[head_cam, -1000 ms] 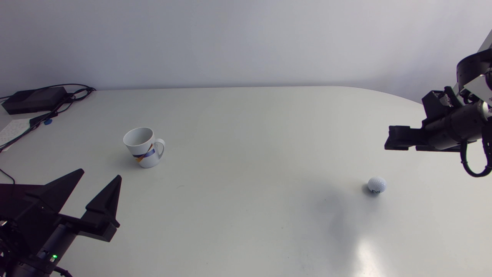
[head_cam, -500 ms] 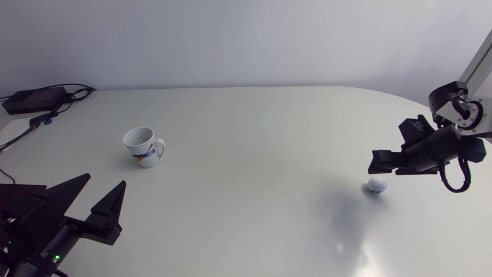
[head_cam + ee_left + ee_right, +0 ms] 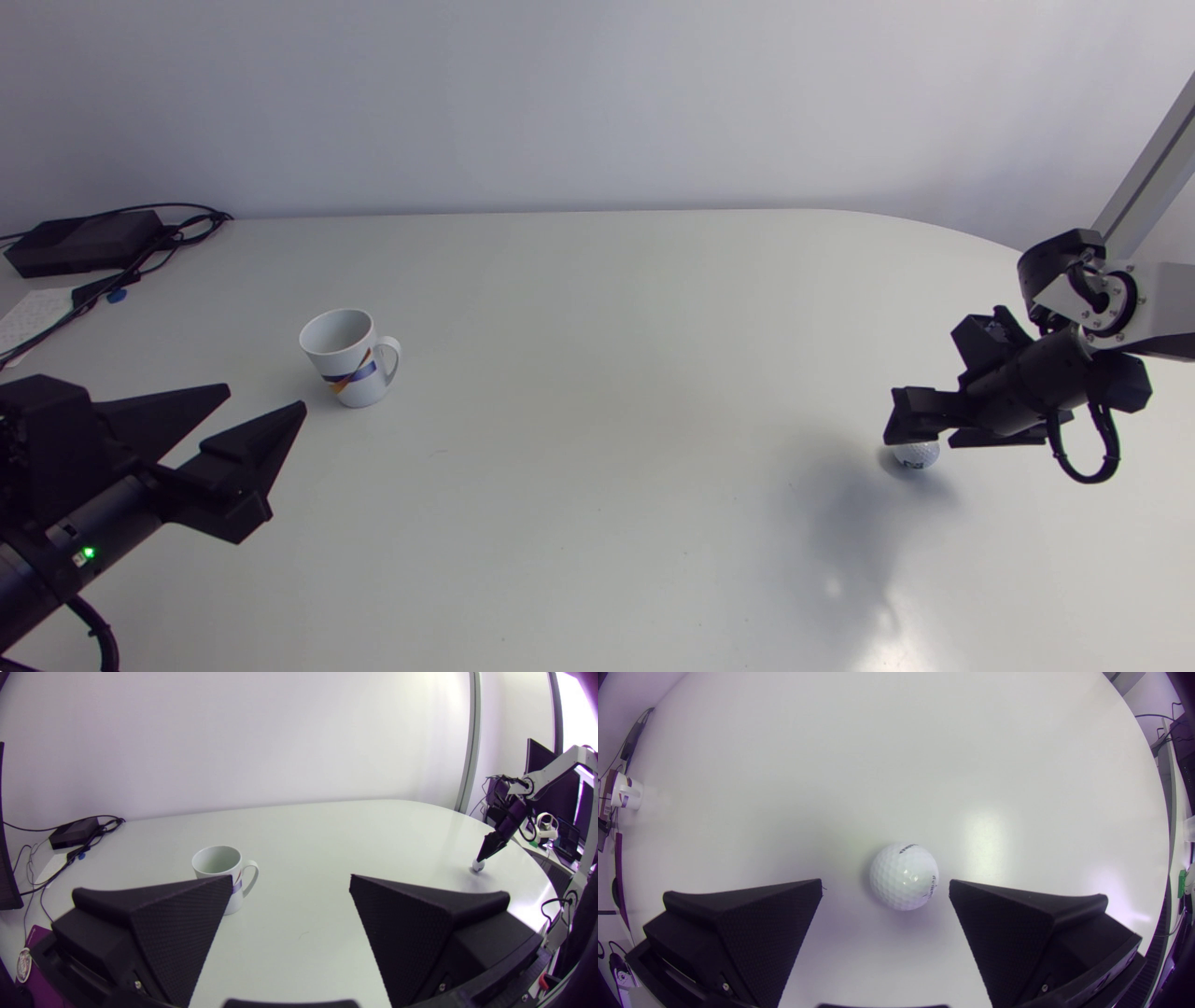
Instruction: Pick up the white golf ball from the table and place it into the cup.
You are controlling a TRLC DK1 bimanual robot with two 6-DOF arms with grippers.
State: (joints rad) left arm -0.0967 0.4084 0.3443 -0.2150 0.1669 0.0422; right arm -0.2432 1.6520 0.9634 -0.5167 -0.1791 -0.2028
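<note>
Right end effector [image 3: 886, 884] spread wide over the golf ball [image 3: 904, 876] (small dark print, blurred)

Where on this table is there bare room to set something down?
Widest bare patch: the table middle, between the cup and the golf ball. Crowded: the far left corner with the black box and cables, and around the ball, where the right gripper hangs open.
</note>
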